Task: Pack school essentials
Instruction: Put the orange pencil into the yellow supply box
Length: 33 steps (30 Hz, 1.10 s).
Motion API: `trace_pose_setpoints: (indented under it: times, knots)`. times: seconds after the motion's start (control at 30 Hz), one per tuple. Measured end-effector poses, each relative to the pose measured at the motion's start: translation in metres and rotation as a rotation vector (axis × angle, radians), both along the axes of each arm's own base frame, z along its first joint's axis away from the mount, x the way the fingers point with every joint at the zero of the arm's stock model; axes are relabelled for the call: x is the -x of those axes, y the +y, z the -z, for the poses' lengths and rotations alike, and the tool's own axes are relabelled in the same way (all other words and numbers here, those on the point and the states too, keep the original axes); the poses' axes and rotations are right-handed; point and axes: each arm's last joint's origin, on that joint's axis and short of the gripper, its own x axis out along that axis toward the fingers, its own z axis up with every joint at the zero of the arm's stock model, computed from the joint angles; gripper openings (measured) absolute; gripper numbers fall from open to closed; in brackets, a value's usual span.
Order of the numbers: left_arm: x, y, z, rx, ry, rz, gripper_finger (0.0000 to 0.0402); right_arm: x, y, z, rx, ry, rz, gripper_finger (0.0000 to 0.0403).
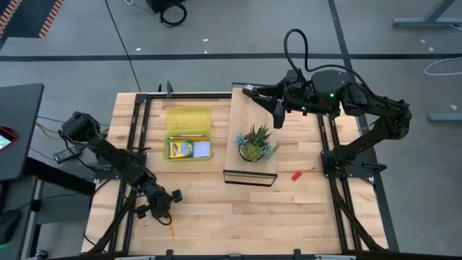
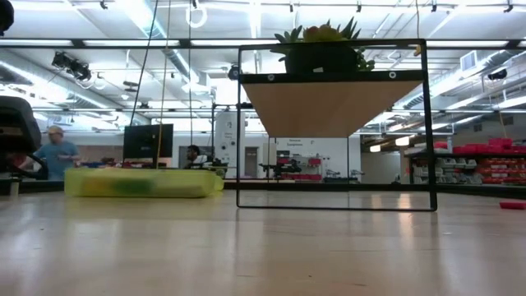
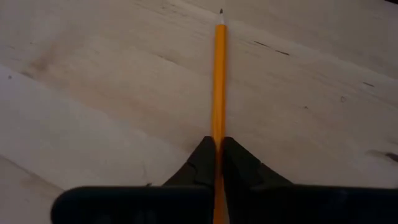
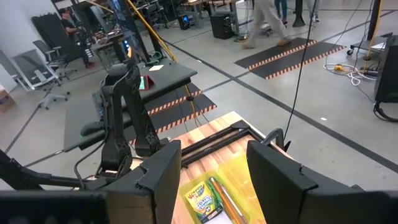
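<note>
Crayon box (image 1: 180,149) inside yellow case (image 1: 189,134)

Orange pencil (image 3: 218,93): back end runs off the left wrist view's edge, hidden between the left pincer (image 3: 218,163) fingers.
Crayon box (image 4: 200,200): wholly inside the right wrist view, in clear view between the right pincer (image 4: 214,180) fingers.
Yellow case (image 2: 140,182): contents just a blur in the low view.
Red block (image 1: 295,175): too small to tell its shape.
Potted plant (image 2: 322,49): its pot is just a dark shape in the low view.
</note>
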Motion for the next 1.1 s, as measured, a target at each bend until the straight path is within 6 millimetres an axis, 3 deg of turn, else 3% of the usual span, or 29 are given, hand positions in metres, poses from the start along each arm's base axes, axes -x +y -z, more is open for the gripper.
trace_pose_setpoints:
  times: [0.2, 0.5, 0.9, 1.1]
  knots:
    - [-0.003, -0.002, -0.004, -0.002, 0.002, -0.006, 0.0008, 0.000, 0.000, 0.000, -0.006, -0.002, 0.000, 0.0190]
    - [-0.018, -0.007, -0.028, -0.030, 0.010, -0.091, 0.0004, 0.000, 0.000, 0.000, -0.009, -0.003, 0.000, 0.0190]
    - [-0.016, 0.029, -0.065, -0.003, -0.083, -0.301, 0.0000, 0.000, 0.000, 0.000, -0.011, -0.006, -0.019, 0.0190]
    - [-0.034, 0.034, -0.060, 0.015, -0.223, -0.341, 0.0052, -0.001, 0.001, -0.002, 0.001, -0.024, -0.021, 0.0190]
